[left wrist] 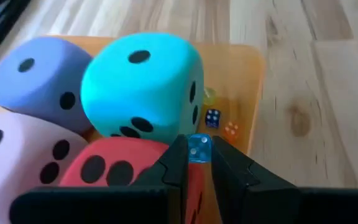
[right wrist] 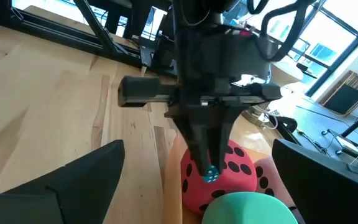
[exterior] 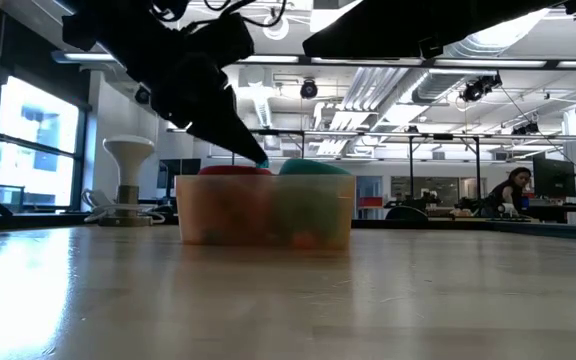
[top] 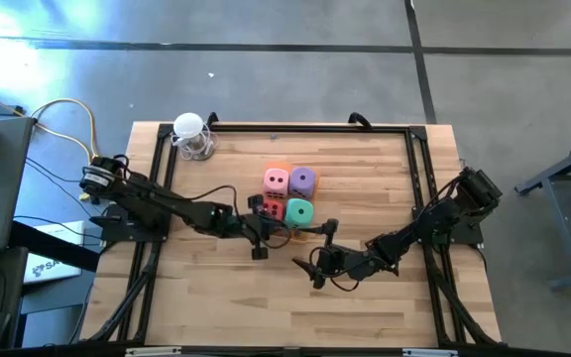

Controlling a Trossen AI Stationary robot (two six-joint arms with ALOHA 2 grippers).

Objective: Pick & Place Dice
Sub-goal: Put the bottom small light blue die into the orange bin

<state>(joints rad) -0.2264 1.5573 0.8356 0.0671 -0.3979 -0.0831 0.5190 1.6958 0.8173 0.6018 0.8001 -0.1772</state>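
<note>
While poised over the red die (left wrist: 114,171) in the tray (left wrist: 248,87), left hand (left wrist: 197,163) nearly closed, pinching a tiny blue die (left wrist: 198,149); right hand (top: 317,260) spread wide, empty.

Pale wooden table (top: 216,288), bearing an orange tray (top: 279,169) and a white stand (top: 192,136).

Two dark jointed arms, black cables
</note>
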